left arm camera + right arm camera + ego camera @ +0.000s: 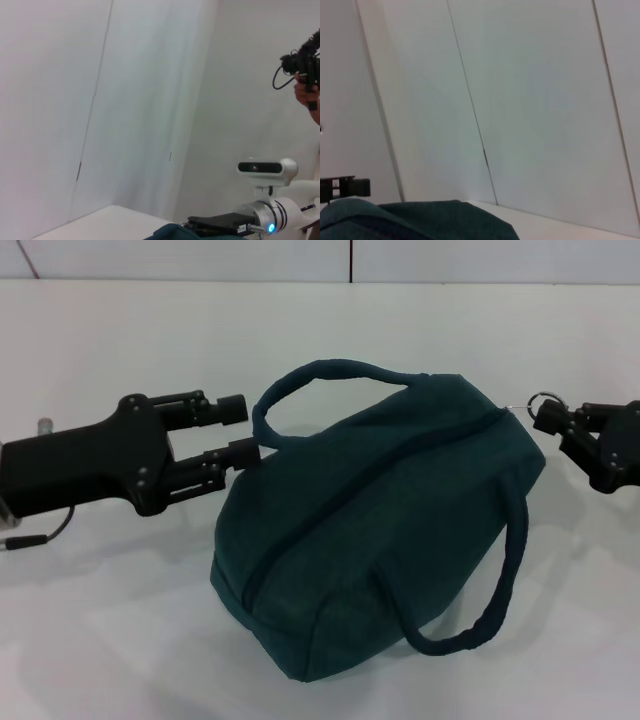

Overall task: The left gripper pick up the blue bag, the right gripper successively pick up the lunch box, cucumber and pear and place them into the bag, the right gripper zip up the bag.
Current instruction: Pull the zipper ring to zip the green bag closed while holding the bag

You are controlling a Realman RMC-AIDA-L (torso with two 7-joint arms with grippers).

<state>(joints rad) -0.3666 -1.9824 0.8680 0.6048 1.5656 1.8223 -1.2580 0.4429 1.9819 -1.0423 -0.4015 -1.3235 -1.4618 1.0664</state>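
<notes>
The blue bag (380,530) lies tilted in the middle of the white table (100,640), bulging, with its zipper line running closed from end to end. One loop handle (330,375) arches up at the back and the other (505,580) hangs over the front. My left gripper (245,430) is open at the bag's left end, fingertips right by the foot of the back handle. My right gripper (548,418) is at the bag's right end, shut on the metal ring pull (545,398), which is drawn out from the bag. The lunch box, cucumber and pear are out of view.
A strip of the bag (170,232) and my right arm (270,225) show in the left wrist view, with a person's hand holding a camera (305,65) beyond. The right wrist view shows the bag (420,220) and white wall panels.
</notes>
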